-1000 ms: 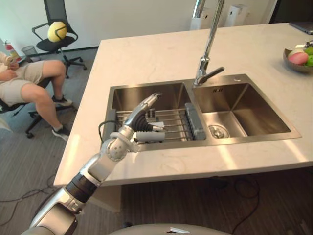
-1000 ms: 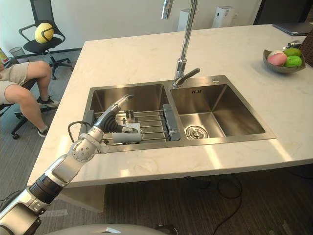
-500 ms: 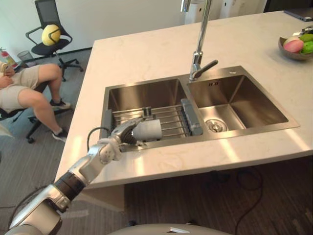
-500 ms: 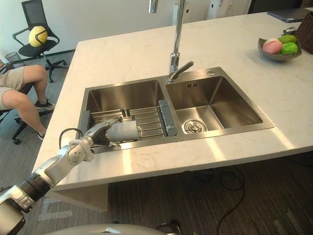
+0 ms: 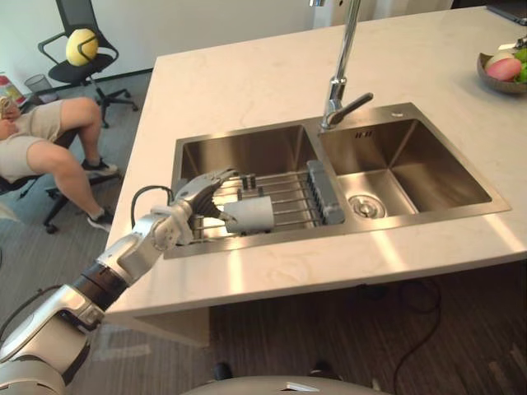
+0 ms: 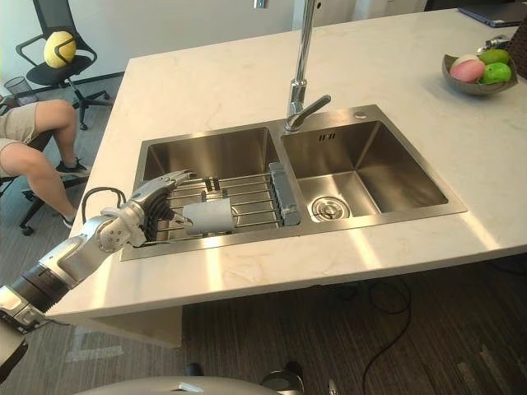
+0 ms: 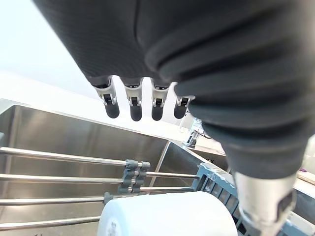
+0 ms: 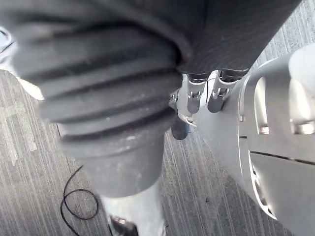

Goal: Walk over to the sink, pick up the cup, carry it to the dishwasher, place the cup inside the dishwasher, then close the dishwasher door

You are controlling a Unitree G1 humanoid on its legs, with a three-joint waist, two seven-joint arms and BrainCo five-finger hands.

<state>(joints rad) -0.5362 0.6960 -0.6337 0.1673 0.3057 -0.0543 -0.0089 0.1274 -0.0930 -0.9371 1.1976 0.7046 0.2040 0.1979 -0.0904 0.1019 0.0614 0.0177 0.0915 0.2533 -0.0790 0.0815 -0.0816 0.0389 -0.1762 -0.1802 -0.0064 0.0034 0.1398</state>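
A pale grey cup (image 5: 249, 214) lies on its side on the wire rack (image 5: 284, 196) across the left basin of the steel sink (image 5: 247, 152). My left hand (image 5: 196, 200) hovers at the cup's left end, fingers spread and arched over it, open and not closed round it. In the left wrist view the fingers (image 7: 132, 105) reach out above the cup (image 7: 167, 216), with the thumb (image 7: 263, 206) off to its side. My right hand (image 8: 197, 93) hangs over the carpeted floor with relaxed fingers, holding nothing.
A tall faucet (image 5: 342, 90) rises between the two basins. A fruit bowl (image 5: 501, 70) sits at the counter's far right. A person (image 5: 41, 136) sits at the left beside an office chair (image 5: 82, 45) carrying a yellow object.
The left hand has come lower towards the cup, its fingers still spread apart. The cup still lies on the rack. The camera has shifted slightly.
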